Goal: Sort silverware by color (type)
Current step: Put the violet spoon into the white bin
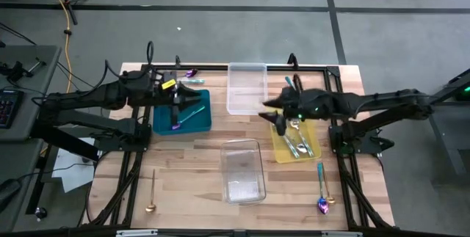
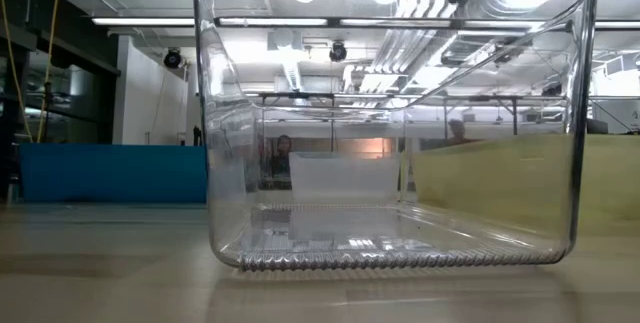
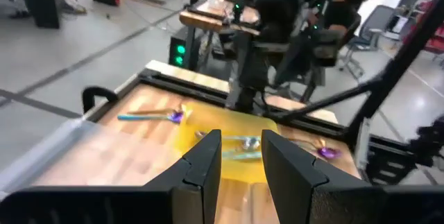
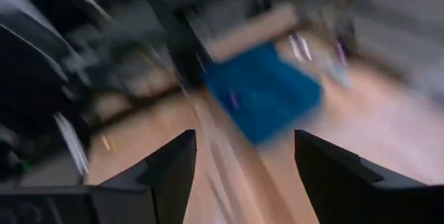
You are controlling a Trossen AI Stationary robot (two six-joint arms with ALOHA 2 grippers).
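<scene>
A: State the right gripper point(image 1: 280, 123) condition.
B: Positioned over the near-left corner of the yellow tray point(image 1: 294, 141); fingers part-way open, nothing between them.
A: Left gripper point(image 1: 176, 111)?
B: Above the teal tray point(image 1: 183, 112); jaws part-way apart, and they grip nothing.
A: Silverware locations?
B: Silver pieces point(image 1: 297, 139) lie in the yellow tray. A purple piece point(image 1: 176, 124) lies in the teal tray. A gold spoon point(image 1: 150, 191) rests on the table front left; a teal-handled spoon point(image 1: 322, 188) front right
</scene>
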